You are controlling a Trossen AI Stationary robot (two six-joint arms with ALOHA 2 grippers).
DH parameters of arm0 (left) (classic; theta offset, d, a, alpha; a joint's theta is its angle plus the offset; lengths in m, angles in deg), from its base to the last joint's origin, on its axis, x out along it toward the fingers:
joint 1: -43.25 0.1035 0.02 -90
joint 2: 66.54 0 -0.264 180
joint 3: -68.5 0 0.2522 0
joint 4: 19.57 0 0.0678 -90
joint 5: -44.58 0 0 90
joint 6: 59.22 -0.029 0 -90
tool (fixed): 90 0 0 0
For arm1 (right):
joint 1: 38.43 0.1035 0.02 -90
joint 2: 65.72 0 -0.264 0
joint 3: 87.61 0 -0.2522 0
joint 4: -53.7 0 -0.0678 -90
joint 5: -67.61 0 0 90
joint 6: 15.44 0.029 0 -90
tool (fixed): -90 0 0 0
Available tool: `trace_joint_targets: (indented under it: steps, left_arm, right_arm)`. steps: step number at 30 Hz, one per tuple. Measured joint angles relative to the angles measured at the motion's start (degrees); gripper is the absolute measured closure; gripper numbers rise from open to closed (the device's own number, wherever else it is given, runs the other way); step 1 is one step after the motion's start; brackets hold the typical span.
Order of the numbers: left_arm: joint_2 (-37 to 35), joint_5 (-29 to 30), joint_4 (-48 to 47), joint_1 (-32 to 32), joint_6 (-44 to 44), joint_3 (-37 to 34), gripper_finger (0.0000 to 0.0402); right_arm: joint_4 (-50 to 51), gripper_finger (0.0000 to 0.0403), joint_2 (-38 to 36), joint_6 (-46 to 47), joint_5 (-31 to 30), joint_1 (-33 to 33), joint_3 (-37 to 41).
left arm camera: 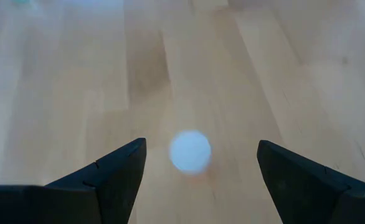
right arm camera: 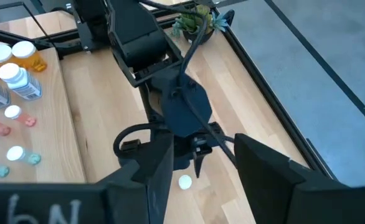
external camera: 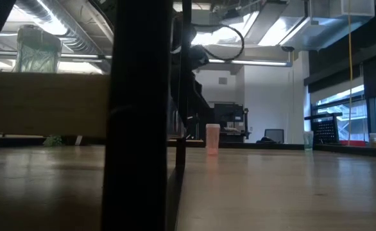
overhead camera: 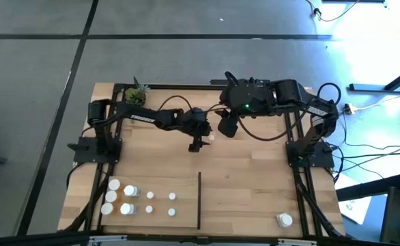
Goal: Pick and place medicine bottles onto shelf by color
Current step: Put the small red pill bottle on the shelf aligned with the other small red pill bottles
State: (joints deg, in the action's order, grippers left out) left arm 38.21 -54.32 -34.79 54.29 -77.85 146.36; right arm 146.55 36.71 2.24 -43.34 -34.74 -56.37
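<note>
Left gripper (overhead camera: 198,145) above a small pink bottle (left arm camera: 190,151)

Its fingers (left arm camera: 117,171) stand open astride the white-capped bottle, upright mid-table (overhead camera: 248,178); right gripper (overhead camera: 226,127) waits at two o'clock, fingers part-open, empty; other bottles (overhead camera: 126,199) cluster at seven o'clock.

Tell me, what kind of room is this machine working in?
Probably a lab or open workshop. Exposed ceiling ducts and strip lights run overhead, a monitor sits on a far bench, and loose cables trail over the grey floor beside the wooden table.
</note>
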Motion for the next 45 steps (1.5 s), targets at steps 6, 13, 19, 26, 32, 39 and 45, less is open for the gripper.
trace_joint_targets:
  steps: [6,13,19,26,32,39,45]
  left_arm:
    - [0.6,0.8,0.5,0.1,0.7,0.0,0.0101]
    - [0.5,2.1,1.0,0.0,2.0,0.0,0.0101]
    - [0.6,3.0,1.2,0.0,3.4,0.0,0.0101]
    - [2.3,4.0,2.7,-0.3,6.5,0.1,0.0101]
    - [3.8,4.0,2.6,-1.1,6.5,0.0,0.0101]
    - [5.5,4.1,4.6,-2.5,6.5,0.0,0.0106]
    - [6.0,5.8,5.6,-3.0,6.5,0.0,0.0128]
  right_arm:
    - [0.0,0.0232,0.0,0.0,0.0,0.0,0.0]
    - [0.0,0.0232,0.0,0.0,0.0,0.0,0.0]
    - [0.0,0.0232,0.0,0.0,0.0,0.0,0.0]
    - [0.0,0.0232,0.0,0.0,0.0,0.0,0.0]
    - [0.2,0.0232,0.0,0.0,0.0,0.0,0.0]
    - [0.3,0.0232,0.0,0.0,0.0,0.0,0.0]
    - [0.3,0.0232,0.0,0.0,0.0,0.0,0.0]
